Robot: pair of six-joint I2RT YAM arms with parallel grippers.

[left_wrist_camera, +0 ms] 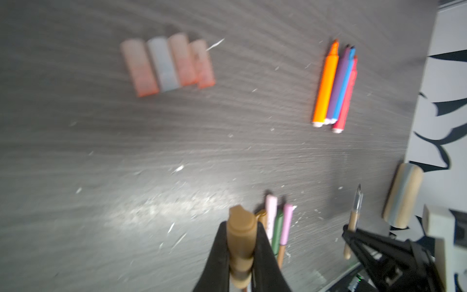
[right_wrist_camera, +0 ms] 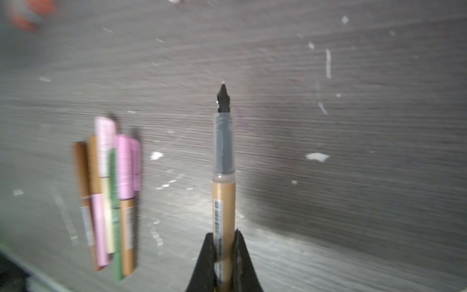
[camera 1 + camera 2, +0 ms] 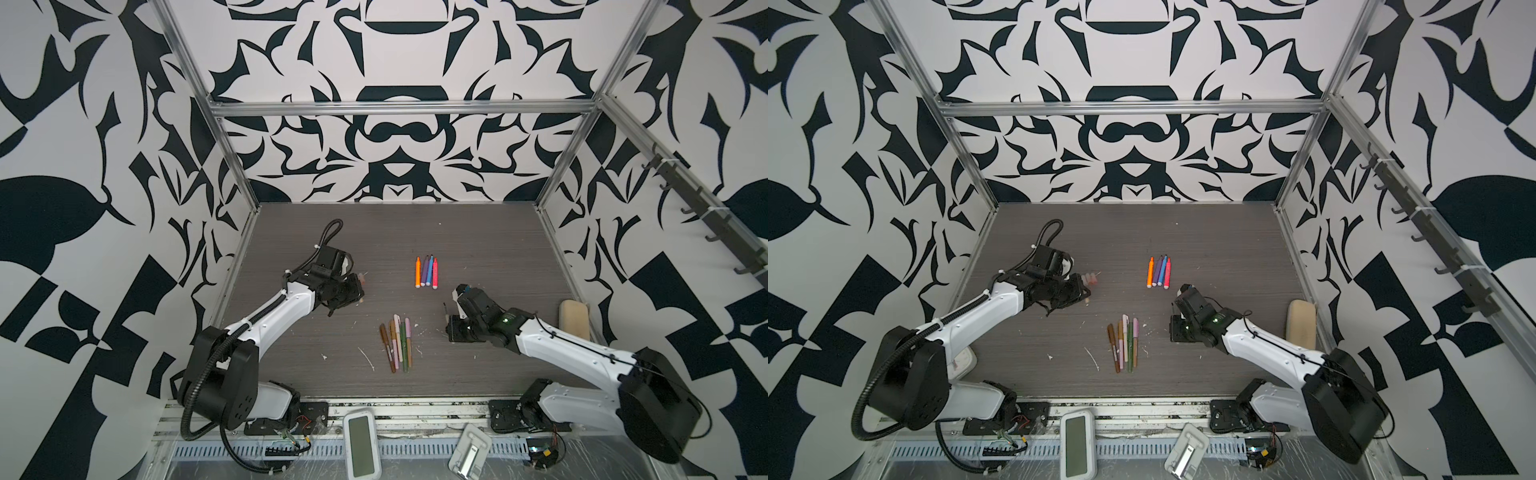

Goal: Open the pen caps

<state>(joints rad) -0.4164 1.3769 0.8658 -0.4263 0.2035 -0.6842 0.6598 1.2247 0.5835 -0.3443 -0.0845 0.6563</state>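
Across the whole floor of the cell lies the dark grey wood-grain table (image 3: 478, 232), flecked with pale scraps. On it work the two white and black arms: the left arm (image 3: 286, 307) reaches in from the near left corner, and the right arm (image 3: 552, 345) comes in from the near right, its wrist bent toward the middle.

Against the right wall rests a tan block (image 3: 574, 318) with rounded corners, well apart from the pens.

Near the front centre lies a tight bundle of muted pens (image 3: 397, 345) in brown, gold, pale pink, green and lilac, side by side and capped, between the two grippers. Farther back sit four bright pens (image 3: 426, 272), orange, purple, blue and pink-red, touching one another, with bare tips toward the far wall.

The right gripper (image 2: 223, 235) is clenched on a tan pen (image 2: 223, 197) low on its barrel. The pen juts out past the fingers, its clear collar and dark tip exposed. In a top view it stands as a thin sliver (image 3: 445, 309) just beside the right wrist, above the table.

Four translucent caps (image 1: 168, 65), three pinkish and one paler, lie in a row touching each other on the left side of the table, just beyond the left gripper (image 1: 239, 228). That gripper pinches a tan cap (image 1: 240, 220) between its black fingers, off the tabletop and apart from the tan pen.
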